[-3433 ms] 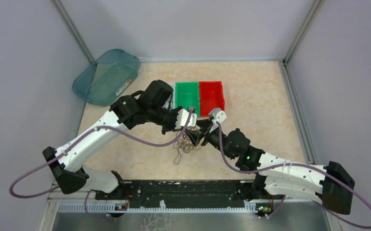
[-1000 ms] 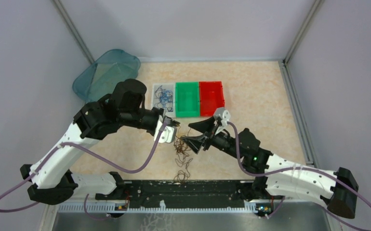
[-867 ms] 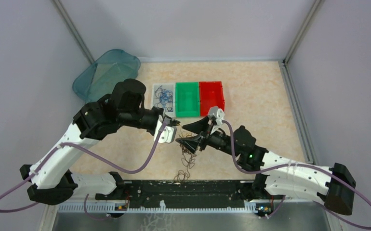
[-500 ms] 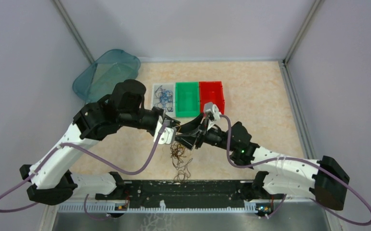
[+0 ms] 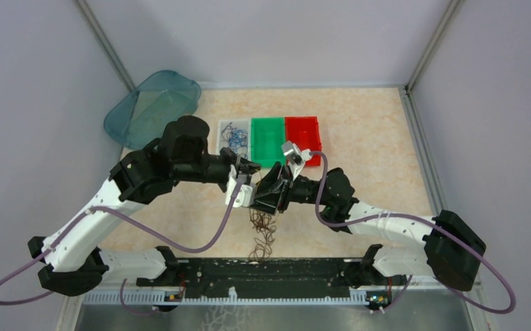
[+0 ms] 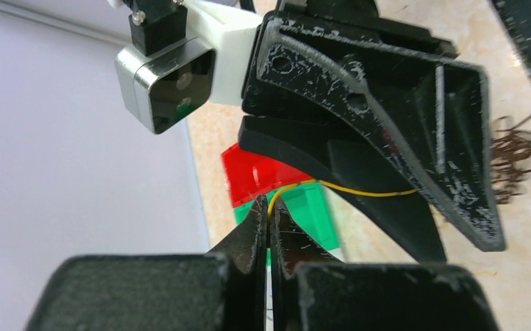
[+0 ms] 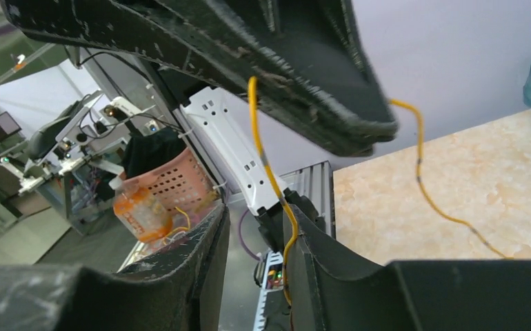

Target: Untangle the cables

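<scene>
Right gripper [image 7: 256, 224] has swung in to the left over the last 1 s and now sits nose to nose with left gripper [image 6: 268, 207], both above the table [image 5: 373, 138] just in front of the bins. Left gripper has barely shifted.

Left jaws are pinched closed on 1 yellow cable [image 6: 359, 194]. The strand leaves the tips and runs across between the right gripper's 2 fingers. Right jaws are apart, with the gap plain in the right wrist view. The yellow strand runs down through that gap along 1 inner face, not clamped as far as I can see.

Dark brown tangle [image 5: 263, 222] lies on the table just below the grippers, with a smaller clump nearer the bases. I cannot tell if the yellow strand is free of it, since the far end is out of sight. Blue cables [image 5: 233, 136] sit in the clear bin [image 5: 223, 148], beside the green bin [image 5: 268, 141] and red bin [image 5: 303, 136].

Meaning: this looks like the setup for a handover or a 2-point pull on the yellow strand, and the right jaws would need to close on it next. Risk: the thin strand slips past the pads or drags the tangle along.
</scene>
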You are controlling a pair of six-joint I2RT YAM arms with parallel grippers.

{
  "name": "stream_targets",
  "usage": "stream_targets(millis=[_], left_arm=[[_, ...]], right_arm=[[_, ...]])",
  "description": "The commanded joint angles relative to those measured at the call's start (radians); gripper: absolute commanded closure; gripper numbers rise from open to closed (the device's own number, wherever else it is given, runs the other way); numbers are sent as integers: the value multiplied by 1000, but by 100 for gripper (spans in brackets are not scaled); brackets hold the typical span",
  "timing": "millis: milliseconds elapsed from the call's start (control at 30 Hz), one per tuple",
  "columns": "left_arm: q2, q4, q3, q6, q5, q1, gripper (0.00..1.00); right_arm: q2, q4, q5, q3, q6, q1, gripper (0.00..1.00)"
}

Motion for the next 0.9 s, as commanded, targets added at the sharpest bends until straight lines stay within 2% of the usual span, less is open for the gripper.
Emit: stream_targets(millis=[0,167,500,867], left_arm=[[-33,183,-38,90,-103,-7,100],[-29,270,-23,135,-154,-6,100],[9,311,101,138,-139,-10,100],[29,581,166,230,-205,-11,100]], right_arm=[[-10,100,-9,18,39,-26,67],[-27,69,85,-39,25,-45,84],[-12,-13,171,-101,-28,-48,86],[5,-138,302,-141,-125,-48,87]])
